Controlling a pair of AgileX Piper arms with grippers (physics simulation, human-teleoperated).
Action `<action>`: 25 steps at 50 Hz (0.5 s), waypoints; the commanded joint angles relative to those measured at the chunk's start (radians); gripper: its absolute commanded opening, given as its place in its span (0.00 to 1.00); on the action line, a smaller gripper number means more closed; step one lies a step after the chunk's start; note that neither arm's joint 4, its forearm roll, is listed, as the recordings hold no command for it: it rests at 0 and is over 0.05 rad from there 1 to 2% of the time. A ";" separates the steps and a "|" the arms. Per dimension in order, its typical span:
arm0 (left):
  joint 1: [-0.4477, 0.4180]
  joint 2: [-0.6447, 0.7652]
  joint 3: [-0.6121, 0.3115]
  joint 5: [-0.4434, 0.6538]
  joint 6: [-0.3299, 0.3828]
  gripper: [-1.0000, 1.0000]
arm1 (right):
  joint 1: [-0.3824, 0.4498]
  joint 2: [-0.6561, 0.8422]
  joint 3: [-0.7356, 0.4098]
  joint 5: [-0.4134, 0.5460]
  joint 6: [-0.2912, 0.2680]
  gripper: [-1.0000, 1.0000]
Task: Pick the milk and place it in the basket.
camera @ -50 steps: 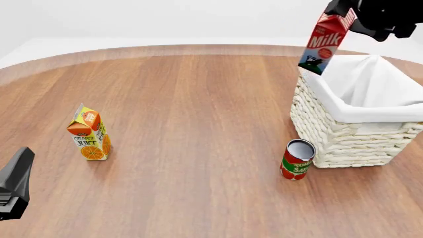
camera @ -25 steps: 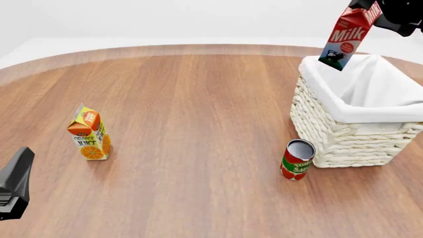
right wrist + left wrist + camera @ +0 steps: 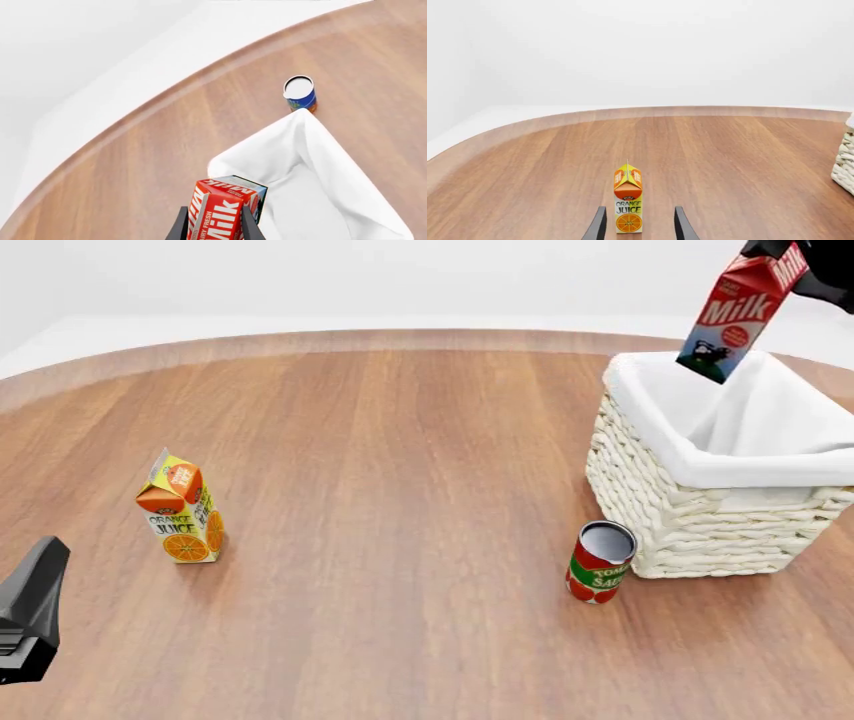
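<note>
The milk [image 3: 734,320], a red-topped carton with a cow picture, hangs tilted in the air above the basket's far left rim. My right gripper [image 3: 790,254] is shut on its red top at the frame's upper right corner. From the right wrist, the milk [image 3: 223,212] sits between the two fingers [image 3: 180,227], with the basket's white lining [image 3: 313,185] below it. The woven basket [image 3: 681,510] stands at the right of the table. My left gripper [image 3: 32,602] rests low at the near left, open [image 3: 639,215] and holding nothing.
An orange juice carton [image 3: 180,510] stands upright at the left, just ahead of the left gripper's fingers [image 3: 628,200]. A tomato can [image 3: 601,562] stands by the basket's near left corner. The basket's edge [image 3: 845,165] is visible from the left wrist.
The right gripper has carried the milk to the right and slightly up, from beside the basket's left wall to above its rim. The left arm has not moved.
</note>
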 commanded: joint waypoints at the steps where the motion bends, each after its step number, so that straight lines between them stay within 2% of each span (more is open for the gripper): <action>1: 0.000 0.000 0.000 0.000 0.000 1.00 | -0.036 -0.005 -0.018 0.000 -0.001 0.00; 25: 0.000 0.000 0.000 0.000 0.000 1.00 | -0.067 0.035 -0.005 0.008 -0.012 0.00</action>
